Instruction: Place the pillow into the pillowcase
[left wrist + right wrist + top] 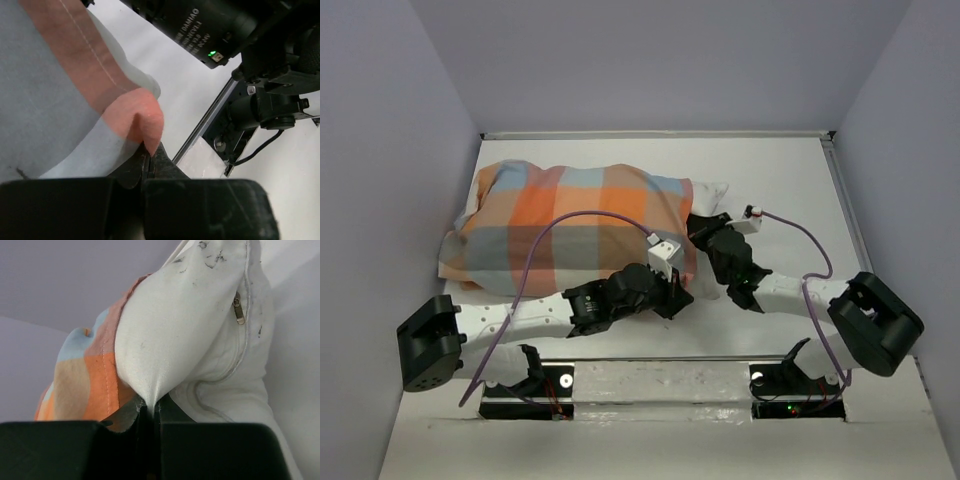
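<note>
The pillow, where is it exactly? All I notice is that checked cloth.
On the white table lies a big orange, blue and tan checked pillowcase. A plump bulge pokes out of its right end: that is the pillow. Unlike the case, it is plain white, with a small zipper.

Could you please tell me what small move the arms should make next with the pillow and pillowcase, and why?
Probably ease the left gripper, shut on the orange hem of the pillowcase, over the exposed end of the pillow, while the right gripper, pinching white pillow fabric, presses inward. The end with the zipper sticks out of the case's mouth.
</note>
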